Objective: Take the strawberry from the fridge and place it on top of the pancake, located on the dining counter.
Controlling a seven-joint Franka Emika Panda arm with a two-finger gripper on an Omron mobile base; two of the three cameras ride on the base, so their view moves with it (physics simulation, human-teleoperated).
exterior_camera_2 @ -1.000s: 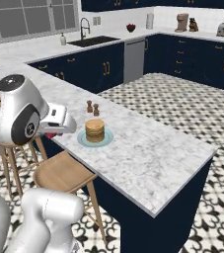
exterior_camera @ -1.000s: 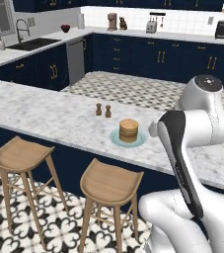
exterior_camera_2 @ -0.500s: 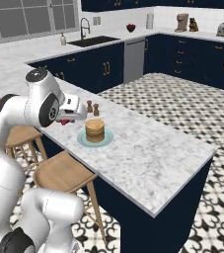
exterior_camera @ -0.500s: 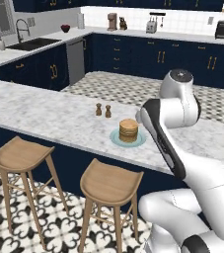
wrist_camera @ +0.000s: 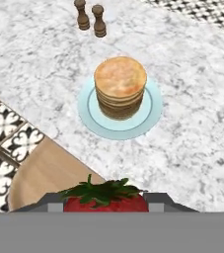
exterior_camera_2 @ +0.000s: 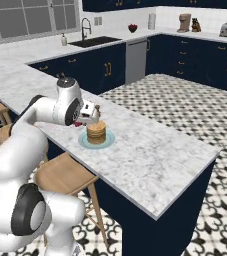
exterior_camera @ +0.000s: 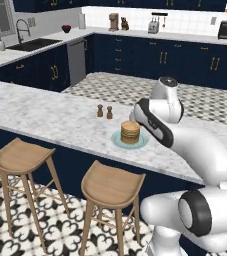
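The small red green-leafed strawberry (wrist_camera: 106, 200) is held between the jaws of the gripper (wrist_camera: 106, 206), near the golden-tan pancake stack (wrist_camera: 120, 86); placement on top is outstanding.

No text, label, brand, number or sign can be read in any of the views.
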